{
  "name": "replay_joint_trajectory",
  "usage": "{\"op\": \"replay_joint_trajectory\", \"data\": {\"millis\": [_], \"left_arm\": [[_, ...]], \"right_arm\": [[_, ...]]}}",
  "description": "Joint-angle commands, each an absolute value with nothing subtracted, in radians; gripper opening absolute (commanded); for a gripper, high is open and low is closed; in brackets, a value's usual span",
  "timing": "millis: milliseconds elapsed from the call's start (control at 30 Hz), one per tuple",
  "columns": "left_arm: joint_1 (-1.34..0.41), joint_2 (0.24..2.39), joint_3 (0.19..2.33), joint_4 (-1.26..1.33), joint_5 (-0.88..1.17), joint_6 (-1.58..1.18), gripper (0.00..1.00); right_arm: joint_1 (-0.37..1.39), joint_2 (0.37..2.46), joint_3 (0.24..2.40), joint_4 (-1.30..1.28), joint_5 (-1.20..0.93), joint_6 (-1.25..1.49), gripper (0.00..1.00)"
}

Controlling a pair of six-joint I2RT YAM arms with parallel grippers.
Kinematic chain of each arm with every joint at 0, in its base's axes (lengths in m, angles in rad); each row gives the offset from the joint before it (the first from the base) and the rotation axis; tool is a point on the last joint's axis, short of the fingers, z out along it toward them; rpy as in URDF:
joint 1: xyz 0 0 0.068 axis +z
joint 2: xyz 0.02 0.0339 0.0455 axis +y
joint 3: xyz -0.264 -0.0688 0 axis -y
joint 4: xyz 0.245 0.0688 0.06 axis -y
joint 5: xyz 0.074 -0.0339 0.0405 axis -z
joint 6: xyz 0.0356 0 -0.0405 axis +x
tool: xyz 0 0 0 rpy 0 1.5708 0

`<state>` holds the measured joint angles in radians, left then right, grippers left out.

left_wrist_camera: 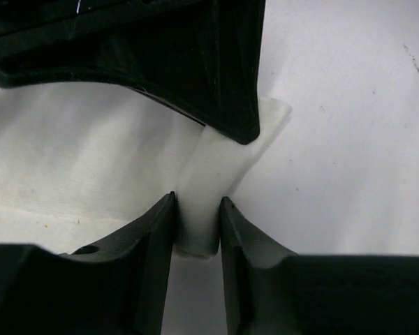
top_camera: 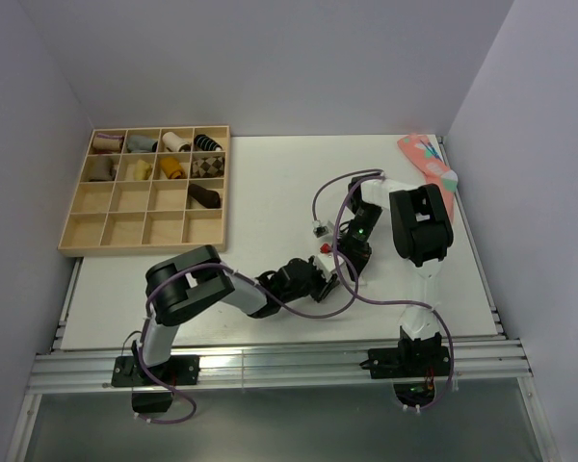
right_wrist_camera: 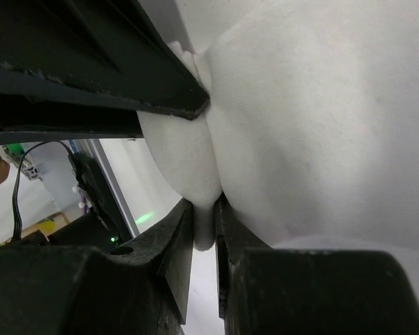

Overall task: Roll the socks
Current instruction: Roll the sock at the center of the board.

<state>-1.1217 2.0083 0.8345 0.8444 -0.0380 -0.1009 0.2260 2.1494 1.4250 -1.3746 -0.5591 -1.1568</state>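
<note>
One white sock [left_wrist_camera: 216, 157] is the thing in hand, lying near the middle of the table [top_camera: 270, 183], where the two arms meet. From above it is almost lost against the white surface. The wrist views show it better: soft cloth spread flat, with a ridge pulled up into each grip.

The left claw [left_wrist_camera: 197, 216] is closed on a narrow upright fold of that cloth, its two dark fingers pressing the fold from either side. The right claw [right_wrist_camera: 204, 209] is likewise clamped on a bulge of the same white fabric, the pinch thin and tight. The two claws sit close together, nearly touching in the overhead view.

My reading is that the roll is only at its start: both grips are set, but no wound bundle shows, and I cannot tell which end of the sock either one has. The next move calls for one claw to anchor its fold while the other carries its end over and around, with enough tension that the cloth winds instead of bunching. With the arms this close, the wrists need room to turn without knocking.

A pink sock [top_camera: 427, 162] waits at the far right edge of the table, well apart. At the far left a wooden tray [top_camera: 140, 246] holds rolled socks [top_camera: 172, 141] in its upper compartments; the lower ones look bare except for one at the right with a dark sock.
</note>
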Motion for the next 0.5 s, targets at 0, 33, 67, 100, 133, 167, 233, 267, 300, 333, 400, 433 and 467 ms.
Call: {"op": "replay_joint_trajectory", "data": {"millis": [0, 33, 67, 100, 133, 167, 233, 267, 300, 333, 400, 433, 467], "left_arm": [[-1.138, 1.944, 0.805, 0.807, -0.040, -0.141, 0.38], [-1.141, 1.937, 0.807, 0.805, -0.044, -0.138, 0.42], [-1.143, 1.930, 0.811, 0.801, -0.064, -0.126, 0.44], [-1.149, 1.925, 0.815, 0.792, -0.075, -0.120, 0.45], [-1.152, 1.921, 0.819, 0.788, -0.083, -0.112, 0.47], [-1.155, 1.910, 0.822, 0.784, -0.092, -0.100, 0.48], [-1.160, 1.902, 0.825, 0.785, -0.107, -0.081, 0.49], [-1.160, 1.904, 0.827, 0.788, -0.109, -0.075, 0.49], [-1.160, 1.907, 0.830, 0.785, -0.113, -0.071, 0.49], [-1.160, 1.913, 0.841, 0.781, -0.112, -0.063, 0.49], [-1.161, 1.913, 0.838, 0.801, -0.120, -0.057, 0.50], [-1.161, 1.910, 0.839, 0.804, -0.117, -0.054, 0.50], [-1.163, 1.910, 0.841, 0.808, -0.118, -0.049, 0.50]], "right_arm": [[0.221, 2.148, 1.416, -1.348, -0.518, -1.161, 0.22], [0.221, 2.149, 1.417, -1.353, -0.520, -1.163, 0.21], [0.222, 2.151, 1.420, -1.354, -0.520, -1.163, 0.22], [0.222, 2.151, 1.422, -1.356, -0.522, -1.161, 0.22], [0.222, 2.151, 1.424, -1.355, -0.520, -1.160, 0.22], [0.222, 2.152, 1.425, -1.356, -0.520, -1.157, 0.21], [0.222, 2.151, 1.427, -1.356, -0.519, -1.157, 0.21], [0.222, 2.152, 1.428, -1.358, -0.518, -1.155, 0.22], [0.222, 2.152, 1.428, -1.358, -0.518, -1.155, 0.21], [0.222, 2.154, 1.428, -1.358, -0.518, -1.154, 0.21], [0.224, 2.154, 1.427, -1.355, -0.517, -1.154, 0.21], [0.222, 2.155, 1.427, -1.355, -0.517, -1.152, 0.21], [0.224, 2.157, 1.425, -1.353, -0.514, -1.151, 0.21]]}}
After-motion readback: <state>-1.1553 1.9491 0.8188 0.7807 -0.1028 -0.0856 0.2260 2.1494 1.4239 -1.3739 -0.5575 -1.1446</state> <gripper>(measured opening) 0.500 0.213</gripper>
